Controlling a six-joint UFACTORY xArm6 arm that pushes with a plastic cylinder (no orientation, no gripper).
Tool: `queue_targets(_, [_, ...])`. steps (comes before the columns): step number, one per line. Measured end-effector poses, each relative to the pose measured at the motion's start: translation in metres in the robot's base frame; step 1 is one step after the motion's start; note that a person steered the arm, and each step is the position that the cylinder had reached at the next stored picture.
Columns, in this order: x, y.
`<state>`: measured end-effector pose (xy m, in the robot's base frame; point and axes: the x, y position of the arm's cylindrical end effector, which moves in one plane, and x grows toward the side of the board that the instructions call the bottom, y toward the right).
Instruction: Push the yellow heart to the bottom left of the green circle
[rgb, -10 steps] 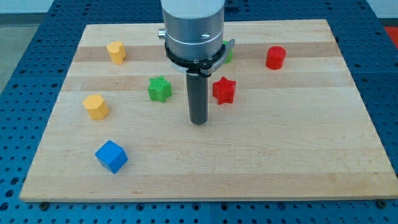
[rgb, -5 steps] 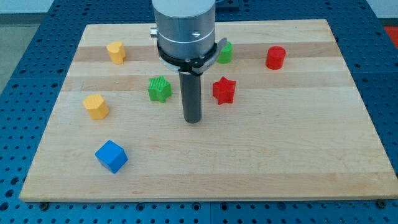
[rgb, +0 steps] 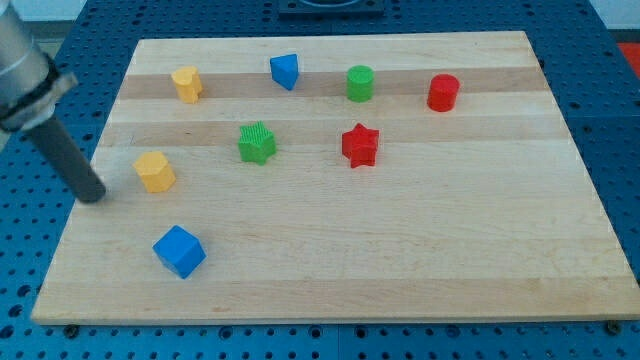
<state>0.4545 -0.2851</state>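
Note:
The green circle (rgb: 360, 82) stands near the view's top, right of centre. Two yellow blocks are at the left: one (rgb: 154, 171) at mid-height, which looks like a hexagon, and one (rgb: 186, 83) near the top left which looks like the heart. My tip (rgb: 93, 196) rests on the board's left edge, just left of the mid-height yellow block and apart from it by a small gap. The rod leans up toward the view's top left.
A blue triangle (rgb: 285, 70) is left of the green circle. A green star (rgb: 257, 142) and a red star (rgb: 360, 145) sit mid-board. A red cylinder (rgb: 443, 92) is at the top right. A blue cube (rgb: 179, 250) is at the bottom left.
The arm has swung from the board's centre far to the view's left, uncovering the blue triangle. No block has moved.

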Motion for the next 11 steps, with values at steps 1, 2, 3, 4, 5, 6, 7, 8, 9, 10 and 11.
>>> queue_targets(1, [-0.067, -0.003])
queue_targets(2, [-0.136, 0.001])
queue_targets(3, [-0.193, 0.032])
queue_targets(4, [-0.192, 0.107])
queue_targets(5, [-0.178, 0.105])
queue_targets(6, [-0.207, 0.088])
queue_targets(7, [-0.177, 0.056])
queue_targets(8, [-0.173, 0.073])
queue_targets(9, [-0.173, 0.085])
queue_targets(10, [-0.172, 0.092])
queue_targets(11, [-0.172, 0.097])
